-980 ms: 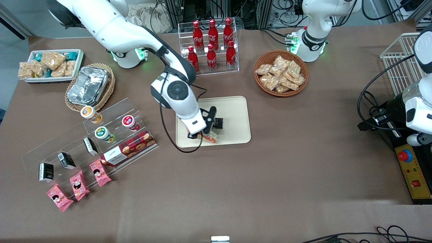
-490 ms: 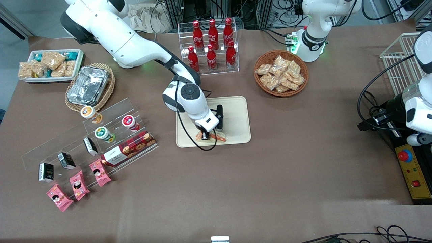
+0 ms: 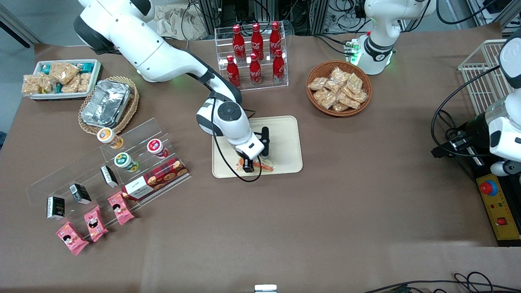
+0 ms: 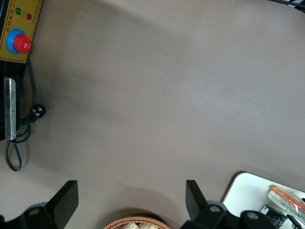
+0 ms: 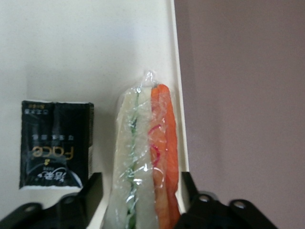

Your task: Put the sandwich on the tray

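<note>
Front view, centre of frame: the gripper (image 3: 249,165) is low over the tray (image 3: 285,138), its fingers releasing the sandwich (image 3: 264,165) at the tray's near edge. Remaining: retract.

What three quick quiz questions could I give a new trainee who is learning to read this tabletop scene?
1. True or false: the sandwich lies between the gripper fingers, over the tray.
2. What lies on the tray beside the sandwich? A) small black packet B) red bottle C) foil container
3. Fill in: the sandwich sits close to the tray's ____.

Key: 1 true; 2 A; 3 rim, at the edge nearer the front camera.
</note>
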Available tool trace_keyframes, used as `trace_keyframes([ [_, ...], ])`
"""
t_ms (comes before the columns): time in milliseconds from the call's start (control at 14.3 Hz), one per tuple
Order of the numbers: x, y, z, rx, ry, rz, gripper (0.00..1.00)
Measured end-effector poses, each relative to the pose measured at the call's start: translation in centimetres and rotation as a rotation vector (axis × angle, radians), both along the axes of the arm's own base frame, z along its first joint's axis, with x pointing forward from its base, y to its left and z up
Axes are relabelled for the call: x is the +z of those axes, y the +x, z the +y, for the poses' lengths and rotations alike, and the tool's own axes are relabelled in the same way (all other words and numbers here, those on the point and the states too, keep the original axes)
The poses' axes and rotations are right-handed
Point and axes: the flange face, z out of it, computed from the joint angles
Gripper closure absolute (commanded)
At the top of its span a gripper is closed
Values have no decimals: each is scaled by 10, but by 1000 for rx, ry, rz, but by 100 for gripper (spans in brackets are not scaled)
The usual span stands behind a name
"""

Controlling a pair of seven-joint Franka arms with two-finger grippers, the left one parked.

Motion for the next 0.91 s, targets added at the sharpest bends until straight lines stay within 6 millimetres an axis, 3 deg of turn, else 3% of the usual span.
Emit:
trace_keyframes([
  [140, 7, 5, -2, -21, -4, -4, 1],
  [280, 31, 10, -7, -104, -45, 33, 1],
  [630, 158, 1, -25, -279, -86, 134, 1],
  [770, 197, 7, -54, -399, -78, 183, 1],
  [910, 235, 24, -104, -516, -83, 203, 1],
])
